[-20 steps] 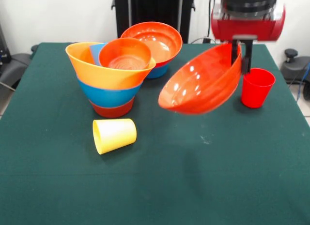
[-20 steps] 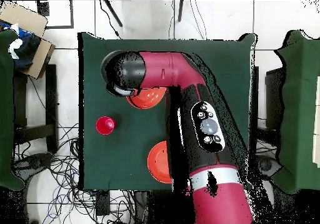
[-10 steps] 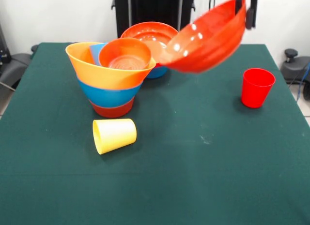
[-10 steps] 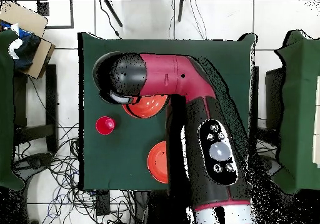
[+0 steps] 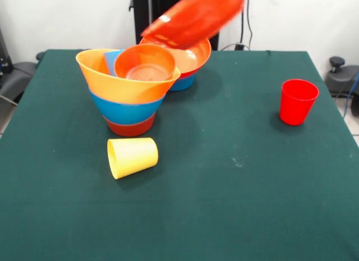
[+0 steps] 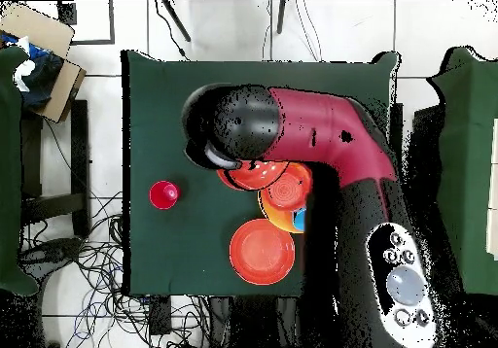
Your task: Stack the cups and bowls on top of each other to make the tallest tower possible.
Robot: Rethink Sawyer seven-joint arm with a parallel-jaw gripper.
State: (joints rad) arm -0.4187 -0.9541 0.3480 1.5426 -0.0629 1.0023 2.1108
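I see a glossy red-orange bowl [image 5: 193, 17] tilted in the air above the surface's [image 5: 235, 205] far edge. The tower [image 5: 128, 92] holds nested bowls. My gripper is closed on the tilted bowl.

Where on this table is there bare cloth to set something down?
Free: the wide stretch between the yellow cup and the red cup, and the whole near strip in front of both. Crowded: the far left, where the tower, the bowl behind it and the carried bowl bunch together.
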